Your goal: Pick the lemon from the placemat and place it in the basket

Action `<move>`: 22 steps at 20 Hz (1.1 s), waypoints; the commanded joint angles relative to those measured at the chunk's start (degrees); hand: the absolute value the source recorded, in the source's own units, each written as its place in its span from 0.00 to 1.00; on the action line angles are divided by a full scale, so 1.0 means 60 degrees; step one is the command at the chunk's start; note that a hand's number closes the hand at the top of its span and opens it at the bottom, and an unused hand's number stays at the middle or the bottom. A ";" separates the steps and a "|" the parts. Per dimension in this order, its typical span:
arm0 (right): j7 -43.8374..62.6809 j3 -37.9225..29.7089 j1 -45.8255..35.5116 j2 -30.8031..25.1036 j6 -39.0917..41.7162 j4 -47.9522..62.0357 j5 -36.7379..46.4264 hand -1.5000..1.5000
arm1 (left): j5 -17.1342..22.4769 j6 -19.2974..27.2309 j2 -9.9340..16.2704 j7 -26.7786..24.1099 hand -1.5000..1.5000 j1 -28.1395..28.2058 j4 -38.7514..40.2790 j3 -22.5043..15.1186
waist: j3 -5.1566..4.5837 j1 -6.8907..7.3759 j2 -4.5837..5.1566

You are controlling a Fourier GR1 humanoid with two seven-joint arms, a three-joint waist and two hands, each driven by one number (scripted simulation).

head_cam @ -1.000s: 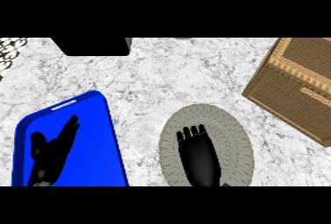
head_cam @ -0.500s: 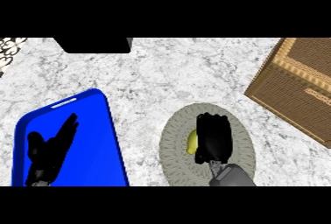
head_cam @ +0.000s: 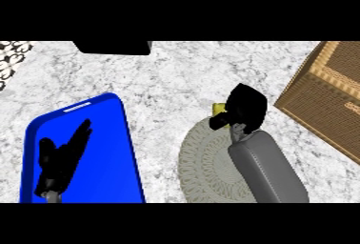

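Blue tray (head_cam: 105, 143) on marble counter (head_cam: 175, 81); black block (head_cam: 112, 47) at far edge; patterned object (head_cam: 13, 52) far-left corner.

Table (head_cam: 175, 76): white-grey marbled. Tray (head_cam: 112, 143), lower left: bright blue. Placemat (head_cam: 204, 167), lower centre: grey-beige, ringed weave. Basket (head_cam: 330, 95), right: tan-brown weave. Lemon (head_cam: 220, 107): yellow. Both hands (head_cam: 246, 107) (head_cam: 60, 157): black.

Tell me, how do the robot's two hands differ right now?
The right hand is curled round a yellow lemon at the far edge of the round grey placemat; the left hand holds nothing. The right hand's fingers are bent, while the left hand's are straight, over the blue tray. Both hands are black.
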 commanded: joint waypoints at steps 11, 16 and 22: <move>0.1784 -0.2451 -0.4259 0.0028 -0.3830 -0.0661 0.1504 1.00 | 0.0083 0.0007 -0.0132 0.0481 0.50 0.0725 0.0561 0.0067 | -0.0134 -0.0277 -0.0069; 0.2074 -0.3295 -0.4949 -0.0290 -0.3064 -0.0470 0.2257 1.00 | -0.0053 0.0168 -0.0253 0.0677 0.50 0.0693 0.0461 -0.0009 | -0.0127 -0.0488 -0.0096; 0.1518 -0.4576 -0.6017 -0.1275 -0.2374 -0.0088 0.2197 1.00 | -0.0229 0.0249 -0.0300 0.0388 0.50 0.0931 0.0474 0.0013 | -0.0126 -0.0506 -0.0087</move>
